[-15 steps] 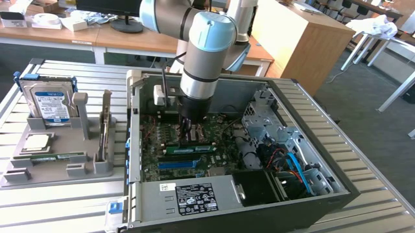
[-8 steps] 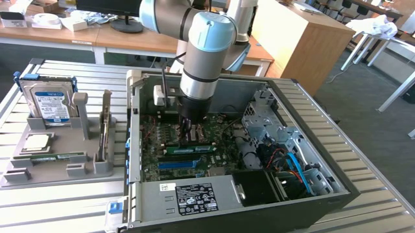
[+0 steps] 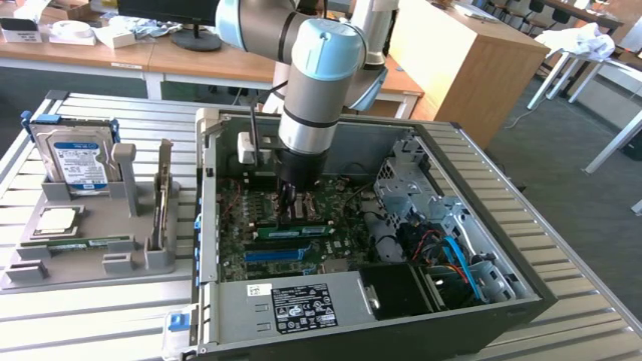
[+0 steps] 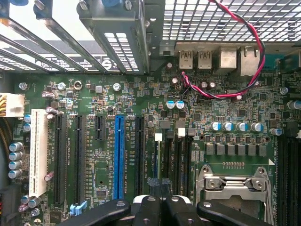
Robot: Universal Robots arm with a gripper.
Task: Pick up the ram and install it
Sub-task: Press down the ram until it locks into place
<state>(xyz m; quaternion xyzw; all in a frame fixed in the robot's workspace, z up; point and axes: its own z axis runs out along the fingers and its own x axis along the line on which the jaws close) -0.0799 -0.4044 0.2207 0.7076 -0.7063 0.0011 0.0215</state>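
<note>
Hovering inside the open computer case (image 3: 522,293), fingers (image 4: 149,209) pressed together over the motherboard (image 4: 94,99), near the ram (image 3: 293,228).

Wooden desks (image 3: 120,53) are lining the back, a tall wooden cabinet (image 3: 471,60) is standing nearby — grey carpet (image 3: 592,218) is covering the floor.
</note>
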